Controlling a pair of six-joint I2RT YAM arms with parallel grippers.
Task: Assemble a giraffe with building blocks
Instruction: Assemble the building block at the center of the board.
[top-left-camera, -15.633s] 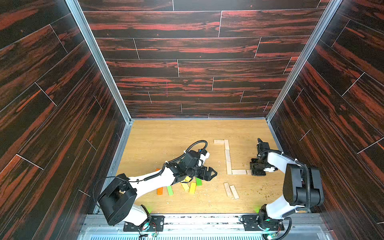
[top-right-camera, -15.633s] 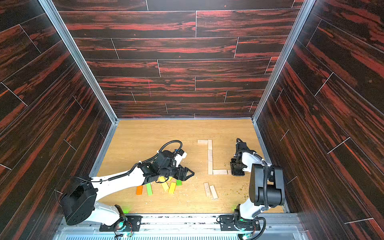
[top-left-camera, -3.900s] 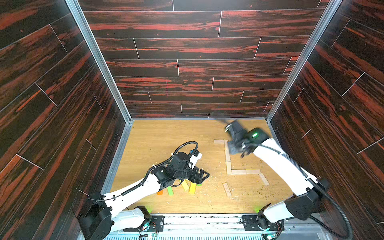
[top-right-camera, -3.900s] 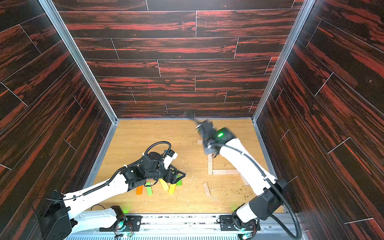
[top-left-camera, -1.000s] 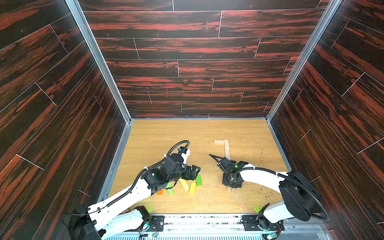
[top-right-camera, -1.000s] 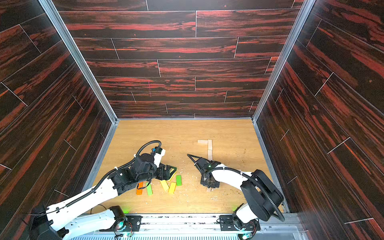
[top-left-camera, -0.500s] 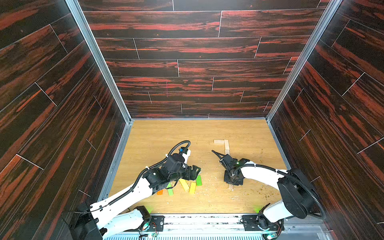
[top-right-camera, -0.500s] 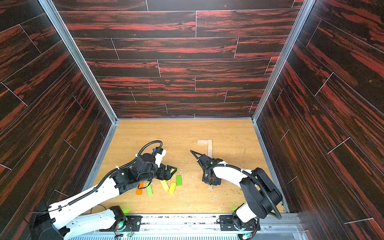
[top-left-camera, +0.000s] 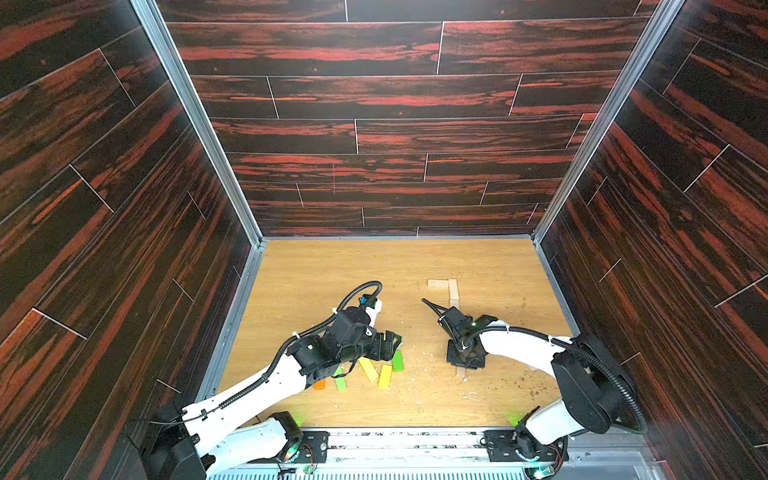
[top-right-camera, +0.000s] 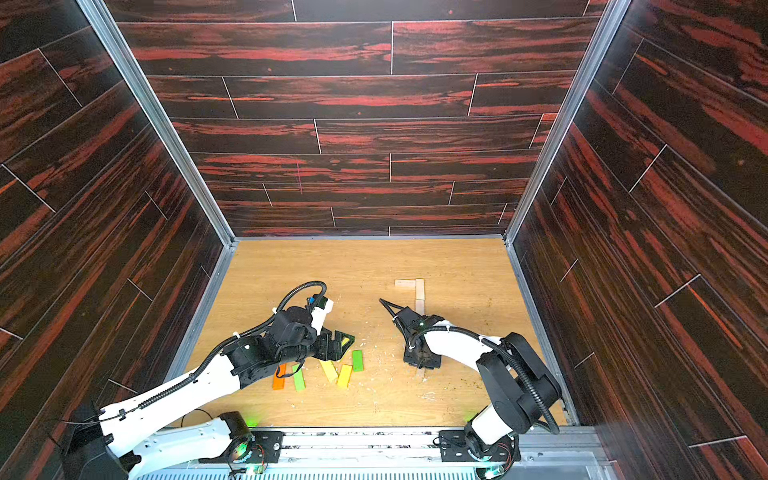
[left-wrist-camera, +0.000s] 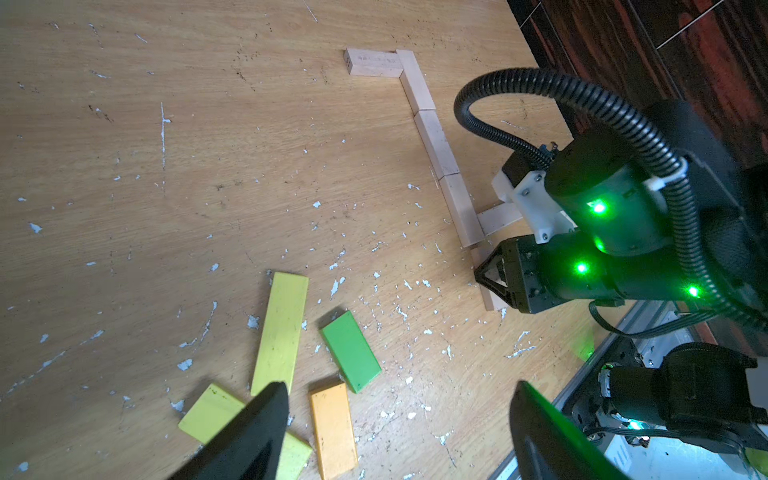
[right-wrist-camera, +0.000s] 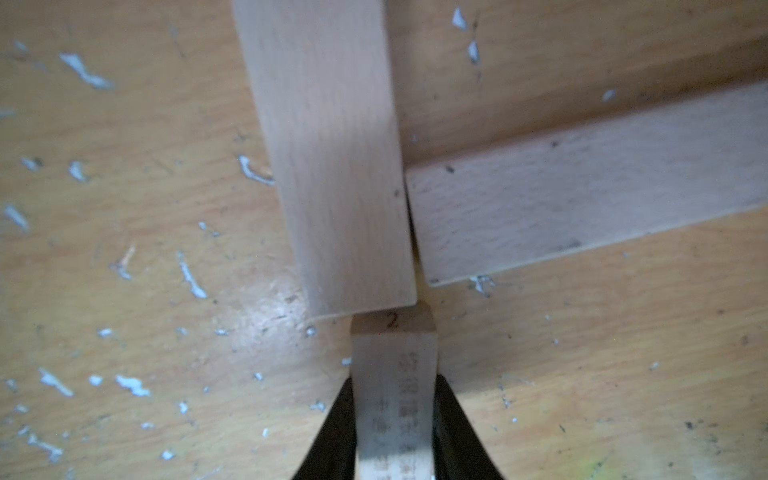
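Building blocks (top-left-camera: 453, 291) lie on the worktop (left-wrist-camera: 166, 166): pale planks (left-wrist-camera: 436, 141) form a neck-and-body line, and coloured blocks (left-wrist-camera: 282, 328) sit near the left fingers (left-wrist-camera: 249, 432), which stand apart. Right fingers (right-wrist-camera: 332, 432) clamp a leg plank (right-wrist-camera: 392, 349) at the corner; square it against the neck's end, then release gently.

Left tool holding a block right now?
No: the left wrist view shows the left tool open and gripping nothing, with the coloured blocks lying loose on the table.
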